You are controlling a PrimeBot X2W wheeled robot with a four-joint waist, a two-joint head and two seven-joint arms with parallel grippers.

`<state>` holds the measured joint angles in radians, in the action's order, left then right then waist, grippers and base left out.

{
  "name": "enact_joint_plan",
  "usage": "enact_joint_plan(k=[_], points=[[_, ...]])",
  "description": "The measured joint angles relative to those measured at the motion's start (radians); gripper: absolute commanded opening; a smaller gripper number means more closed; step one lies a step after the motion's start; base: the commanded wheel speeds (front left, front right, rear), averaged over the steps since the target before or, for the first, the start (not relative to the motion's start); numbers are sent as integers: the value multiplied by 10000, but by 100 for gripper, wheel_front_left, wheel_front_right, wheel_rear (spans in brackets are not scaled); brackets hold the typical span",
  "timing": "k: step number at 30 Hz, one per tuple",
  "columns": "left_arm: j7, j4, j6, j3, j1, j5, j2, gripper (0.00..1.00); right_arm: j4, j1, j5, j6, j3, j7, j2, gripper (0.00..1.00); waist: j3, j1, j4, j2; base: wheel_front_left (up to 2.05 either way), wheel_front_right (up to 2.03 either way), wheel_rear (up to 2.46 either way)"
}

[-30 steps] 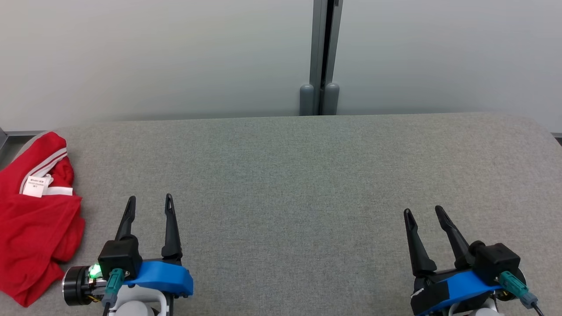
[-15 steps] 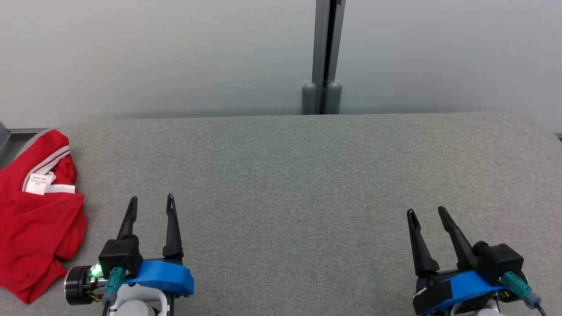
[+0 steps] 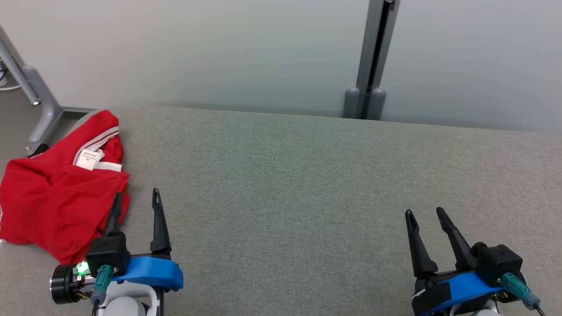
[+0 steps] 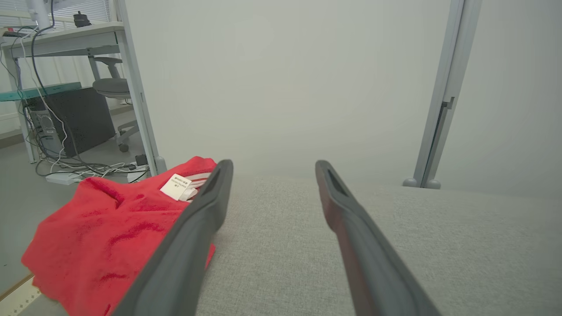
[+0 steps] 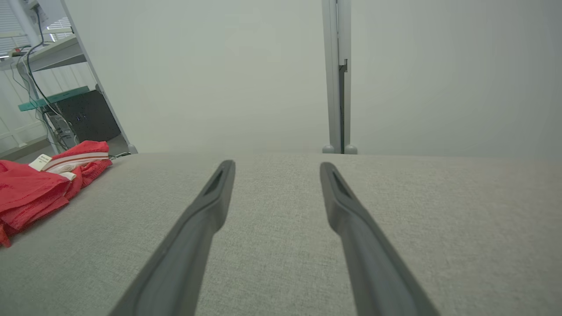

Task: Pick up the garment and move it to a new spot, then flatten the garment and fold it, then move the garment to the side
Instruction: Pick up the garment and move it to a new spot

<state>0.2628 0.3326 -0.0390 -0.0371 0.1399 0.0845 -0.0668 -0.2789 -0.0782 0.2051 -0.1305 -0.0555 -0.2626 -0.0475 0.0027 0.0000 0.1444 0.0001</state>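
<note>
A crumpled red garment [image 3: 57, 193] with a white-striped collar and a white label lies at the left end of the grey table [image 3: 307, 184], partly over its edge. In the left wrist view the garment [image 4: 109, 232] sits left of my fingers; in the right wrist view the garment [image 5: 35, 184] is far off to the left. My left gripper [image 3: 136, 199] hovers open just right of the garment, its left finger in front of the red cloth. My right gripper [image 3: 425, 213] stands open over bare table at the lower right. Both grippers [image 4: 272, 169] [image 5: 277, 169] hold nothing.
A pale wall with a grey post [image 3: 373, 57] stands behind the table. Off the table's left end are a slanted grey metal leg [image 3: 30, 87], a desk [image 4: 61, 39], a computer tower [image 4: 74, 118], cables and an office chair [image 4: 114, 87].
The head camera has turned left, so the whole picture has shifted right and more of the garment shows. My left gripper now stands closer to the garment's right edge. Both grippers stay open.
</note>
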Motion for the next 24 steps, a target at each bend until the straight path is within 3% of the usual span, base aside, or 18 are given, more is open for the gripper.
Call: enact_joint_plan(k=[14,24], points=[[2,-228,-98,533,-107,-52,-75,100,56,-4,-35,0,-10,-2,0,100,89,0,1870,0,0,0,0],[2,-514,-207,1060,-303,25,-86,100,94,-114,-203,0,-71,-2,-2,100,468,1,2527,0,0,0,0]])
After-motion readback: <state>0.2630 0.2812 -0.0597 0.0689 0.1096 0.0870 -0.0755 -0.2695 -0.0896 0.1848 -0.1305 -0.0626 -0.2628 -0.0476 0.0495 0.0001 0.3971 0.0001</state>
